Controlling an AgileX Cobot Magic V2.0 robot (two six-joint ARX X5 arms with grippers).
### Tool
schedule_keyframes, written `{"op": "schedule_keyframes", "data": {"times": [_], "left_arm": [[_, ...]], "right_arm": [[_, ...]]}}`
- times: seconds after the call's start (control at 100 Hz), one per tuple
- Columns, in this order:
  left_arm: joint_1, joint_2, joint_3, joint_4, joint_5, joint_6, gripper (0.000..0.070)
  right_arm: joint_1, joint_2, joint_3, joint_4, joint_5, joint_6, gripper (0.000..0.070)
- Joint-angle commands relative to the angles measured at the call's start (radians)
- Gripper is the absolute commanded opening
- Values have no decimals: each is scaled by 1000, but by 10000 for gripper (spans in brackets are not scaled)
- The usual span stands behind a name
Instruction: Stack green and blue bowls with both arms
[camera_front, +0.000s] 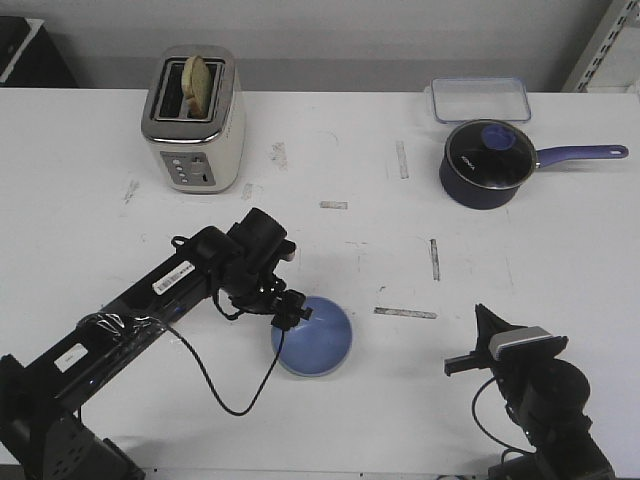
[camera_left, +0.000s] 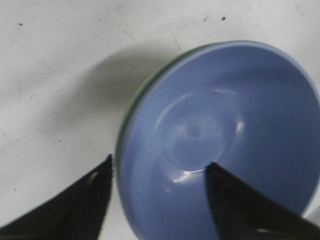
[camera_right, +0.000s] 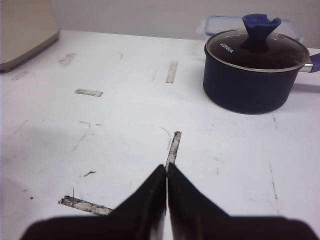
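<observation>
My left gripper (camera_left: 157, 192) straddles the rim of the blue bowl (camera_front: 318, 340), nested in the green bowl (camera_left: 131, 107) near centre, jaws open. Right gripper (camera_right: 166, 195) closed, empty. Next, I'd withdraw.

Even, bright overhead light washes the white bench (camera_front: 520, 260) in the front view, leaving only faint, soft shadows. In the left wrist view the blue bowl (camera_left: 225, 140) shows small glare highlights near its centre and throws a broad dark shadow to its left; the near tool fingers (camera_left: 75, 210) are blurred. The right wrist view is mildly soft, its fingertips (camera_right: 145, 200) out of focus.
</observation>
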Motion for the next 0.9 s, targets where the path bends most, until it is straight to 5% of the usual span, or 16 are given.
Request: {"op": "schedule_keyframes", "data": {"times": [0.0, 0.28, 0.38, 0.56, 0.66, 0.81, 0.89], "left_arm": [[-8, 12, 15, -5, 2, -11, 653], [-7, 12, 116, -66, 2, -10, 664], [0, 12, 192, -92, 2, -10, 498], [24, 10, 314, -128, 1, 31, 0], [48, -10, 324, -137, -35, 77, 1], [79, -67, 297, -148, -285, 108, 1], [103, -137, 234, -93, -339, 100, 2]], "right_arm": [[2, 5, 3, 12, -1, -5, 0], [2, 5, 3, 12, -1, -5, 0], [2, 5, 3, 12, -1, -5, 0], [2, 5, 3, 12, -1, -5, 0], [2, 5, 3, 12, 0, -5, 0], [2, 5, 3, 12, 0, -5, 0], [2, 5, 3, 12, 0, -5, 0]]}}
